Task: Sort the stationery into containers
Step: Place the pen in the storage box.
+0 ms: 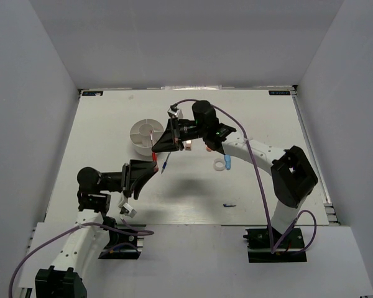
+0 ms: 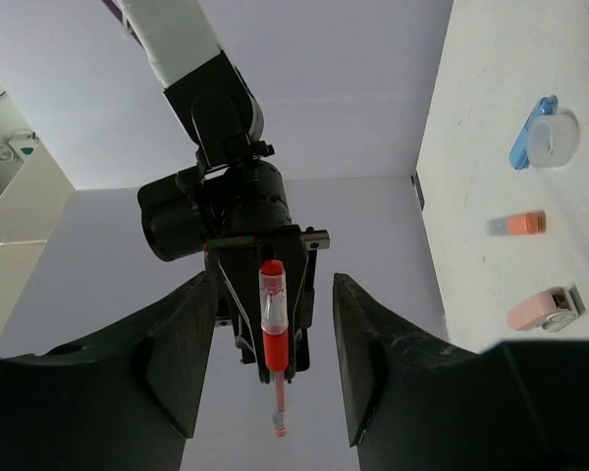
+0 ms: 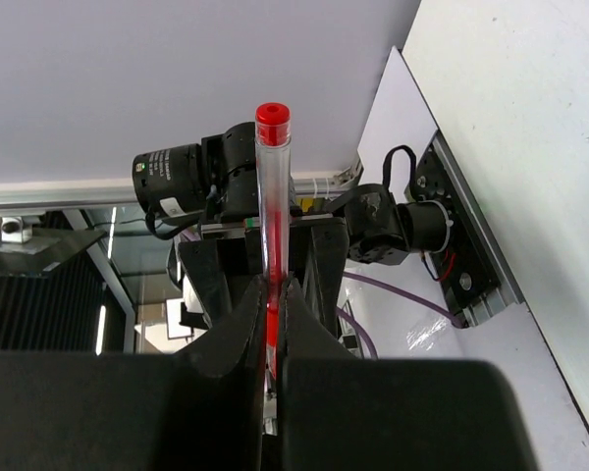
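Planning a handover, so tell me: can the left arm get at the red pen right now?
Probably yes. The red pen is held up off the table, pinched by the right gripper. The left gripper has its jaws open on either side of the pen, not touching it, with nothing in between.

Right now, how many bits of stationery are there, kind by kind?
Pens: 2 (red pen, blue pen)
White ring: 1
Light-blue eraser: 1
Orange-white stick: 1
Tan clip: 1
Small dark-blue piece: 1
Total: 7
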`<state>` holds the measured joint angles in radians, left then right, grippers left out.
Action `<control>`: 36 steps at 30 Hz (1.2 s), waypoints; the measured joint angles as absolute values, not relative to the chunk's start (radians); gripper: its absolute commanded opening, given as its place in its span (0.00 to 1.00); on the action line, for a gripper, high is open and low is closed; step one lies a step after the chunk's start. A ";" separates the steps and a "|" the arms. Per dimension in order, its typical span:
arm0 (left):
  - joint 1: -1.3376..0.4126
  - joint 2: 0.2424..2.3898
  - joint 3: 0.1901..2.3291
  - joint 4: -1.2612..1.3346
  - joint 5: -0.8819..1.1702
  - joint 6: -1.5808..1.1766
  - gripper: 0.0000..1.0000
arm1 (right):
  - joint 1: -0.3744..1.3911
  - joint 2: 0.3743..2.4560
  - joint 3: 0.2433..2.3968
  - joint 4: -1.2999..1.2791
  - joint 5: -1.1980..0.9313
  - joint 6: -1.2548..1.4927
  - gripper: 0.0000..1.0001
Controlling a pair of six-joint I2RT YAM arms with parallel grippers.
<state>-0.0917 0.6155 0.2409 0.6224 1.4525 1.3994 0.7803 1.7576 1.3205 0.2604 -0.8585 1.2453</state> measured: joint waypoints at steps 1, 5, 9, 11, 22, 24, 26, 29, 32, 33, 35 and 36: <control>-0.095 0.619 0.243 0.615 1.453 1.408 0.59 | 0.783 1.758 1.321 0.260 -0.859 1.246 0.00; -0.106 0.626 0.245 0.586 1.455 1.444 0.54 | 0.792 1.759 1.333 0.257 -0.859 1.246 0.00; -0.114 0.633 0.248 0.563 1.454 1.480 0.47 | 0.797 1.759 1.351 0.257 -0.857 1.240 0.00; -0.115 0.633 0.258 0.549 1.454 1.495 0.38 | 0.799 1.759 1.352 0.256 -0.854 1.236 0.00; -0.131 0.641 0.278 0.523 1.447 1.545 0.00 | 0.801 1.763 1.352 0.252 -0.850 1.227 0.11; -0.135 0.641 0.278 0.521 1.444 1.545 0.00 | 0.801 1.763 1.352 0.250 -0.850 1.227 0.34; -0.138 0.639 0.278 0.516 1.444 1.546 0.00 | 0.800 1.763 1.353 0.247 -0.843 1.229 0.57; -0.142 0.625 0.278 0.498 1.445 1.547 0.00 | 0.791 1.762 1.356 0.236 -0.830 1.219 0.85; -0.146 0.595 0.281 0.441 1.444 1.544 0.00 | 0.758 1.761 1.357 0.224 -0.813 1.190 0.89; -0.147 0.585 0.287 0.410 1.442 1.538 0.00 | 0.734 1.761 1.357 0.217 -0.811 1.170 0.89; -0.151 0.574 0.318 0.385 1.428 1.433 0.00 | 0.681 1.758 1.357 0.205 -0.808 1.131 0.88; -0.153 0.572 0.334 0.416 1.405 1.338 0.00 | 0.652 1.757 1.357 0.202 -0.807 1.109 0.87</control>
<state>-0.1528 0.5720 0.3340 0.4156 1.4052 1.3384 0.6518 1.7569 1.3571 0.2016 -0.8066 1.1088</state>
